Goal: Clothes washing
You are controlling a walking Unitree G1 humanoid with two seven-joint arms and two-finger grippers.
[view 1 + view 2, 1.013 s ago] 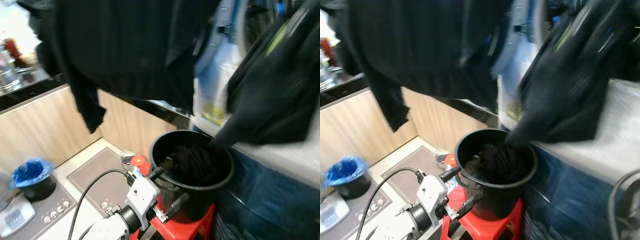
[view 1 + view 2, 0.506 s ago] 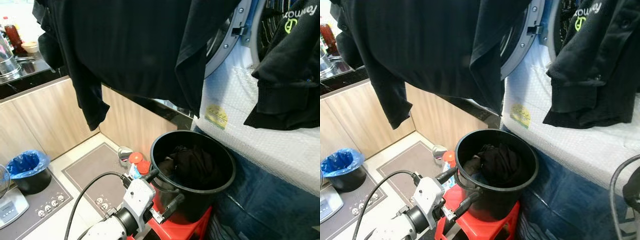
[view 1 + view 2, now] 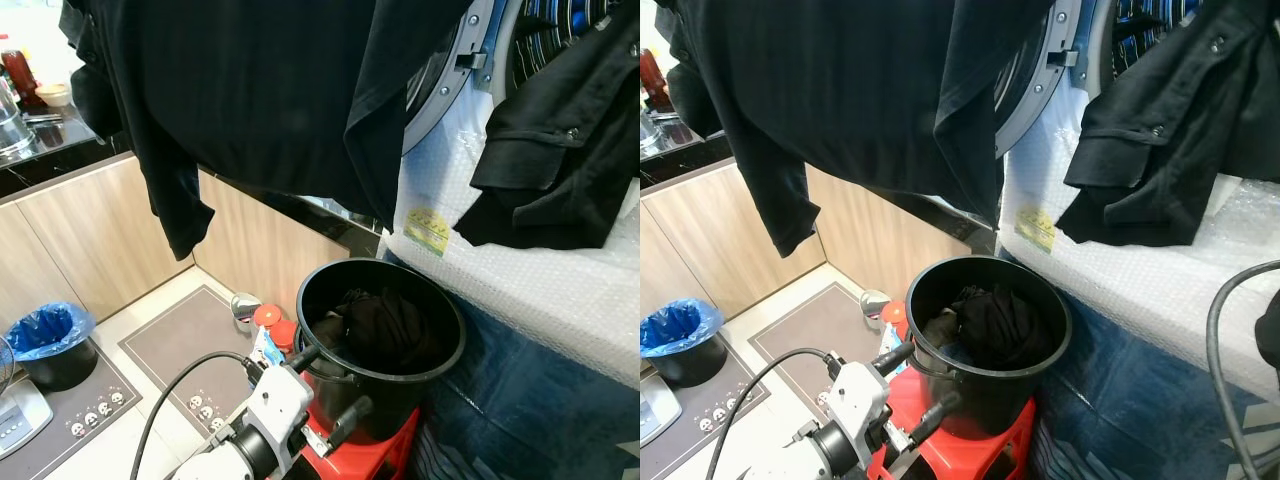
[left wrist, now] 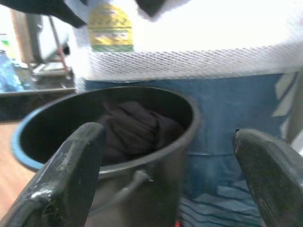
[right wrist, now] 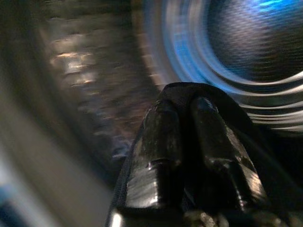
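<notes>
1. The right gripper has its two black fingers pinched together on dark fabric, and the wrist view looks straight at the washing machine drum, lit blue.
2. That fabric is a black button-up shirt. It hangs at the mouth of the machine and drapes down over the bubble-wrapped front. The round door stands open beside it.
3. The left gripper waits low, fingers spread wide and empty, against the near rim of the black bucket. The bucket sits on a red stool at the foot of the machine, with more dark clothes inside.
4. The step in hand looks to be loading the shirt. To do it well, push it deep into the drum before letting go; most of its body hangs outside the opening, and its weight could drag it back out.
5. Watch the trailing sleeve and hem so they do not catch on the door seal.
6. A large black garment hangs across the upper view and hides part of the door, so judge the reach by the wrist view.
7. Let go only once the cloth rests inside.
</notes>
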